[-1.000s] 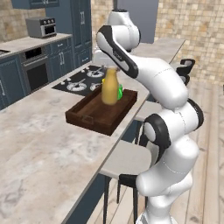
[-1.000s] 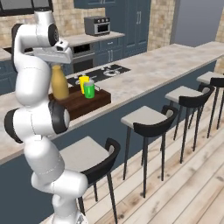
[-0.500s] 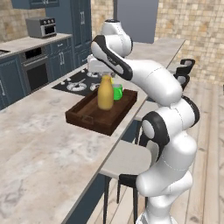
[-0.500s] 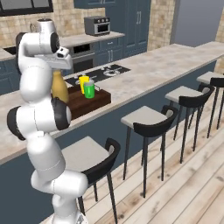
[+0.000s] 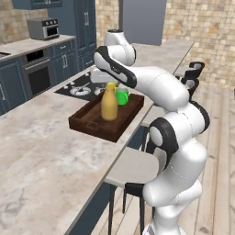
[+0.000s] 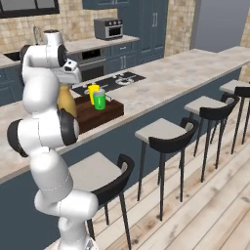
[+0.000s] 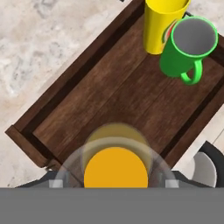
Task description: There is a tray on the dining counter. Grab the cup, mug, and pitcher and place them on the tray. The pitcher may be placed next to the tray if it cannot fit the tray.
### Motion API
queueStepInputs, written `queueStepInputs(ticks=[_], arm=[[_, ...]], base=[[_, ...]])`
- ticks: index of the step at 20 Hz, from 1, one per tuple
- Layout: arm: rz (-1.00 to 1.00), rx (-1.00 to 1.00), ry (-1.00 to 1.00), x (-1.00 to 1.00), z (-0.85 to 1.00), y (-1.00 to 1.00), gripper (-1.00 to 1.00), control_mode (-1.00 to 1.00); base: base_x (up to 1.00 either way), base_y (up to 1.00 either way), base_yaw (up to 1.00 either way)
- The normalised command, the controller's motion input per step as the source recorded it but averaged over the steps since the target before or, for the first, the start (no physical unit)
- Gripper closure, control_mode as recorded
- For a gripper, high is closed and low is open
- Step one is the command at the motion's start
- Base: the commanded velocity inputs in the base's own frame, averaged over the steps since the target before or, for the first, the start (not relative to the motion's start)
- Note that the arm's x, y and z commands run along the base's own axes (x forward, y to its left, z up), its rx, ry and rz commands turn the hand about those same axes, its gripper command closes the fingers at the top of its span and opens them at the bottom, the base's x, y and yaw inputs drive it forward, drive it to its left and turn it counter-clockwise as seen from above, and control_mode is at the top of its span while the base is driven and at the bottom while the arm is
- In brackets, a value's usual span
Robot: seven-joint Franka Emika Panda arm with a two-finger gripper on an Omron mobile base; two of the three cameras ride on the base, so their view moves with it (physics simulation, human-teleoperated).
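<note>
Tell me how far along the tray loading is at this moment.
Loading looks nearly done: the cup and mug stand upright inside the tray on the dining counter, and the pitcher is being lowered into it. The pitcher is in hand; in the hand view the camera looks straight down onto the pitcher's top, with its finger tips not clearly visible. The pitcher still has to be set down and released.

Beside the mug [image 7: 189, 41], you lose the cup's [image 7: 163, 22] top past the hand view's upper edge, the pitcher's [image 7: 116, 168] body hides beneath its own top there, and the arm covers most of it [image 6: 66, 100] from the right base.
</note>
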Motion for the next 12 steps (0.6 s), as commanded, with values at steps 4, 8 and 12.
queueStepInputs(ticks=[4, 8, 12], arm=[[0.01, 0.00, 0.03, 0.00, -0.14, 0.04, 1.00, -1.00], [0.01, 0.00, 0.04, 0.00, -0.12, 0.04, 1.00, -1.00], [0.04, 0.00, 0.02, 0.00, -0.14, 0.06, 1.00, -1.00]], base=[[0.00, 0.00, 0.00], [0.00, 0.00, 0.00], [0.00, 0.00, 0.00]])
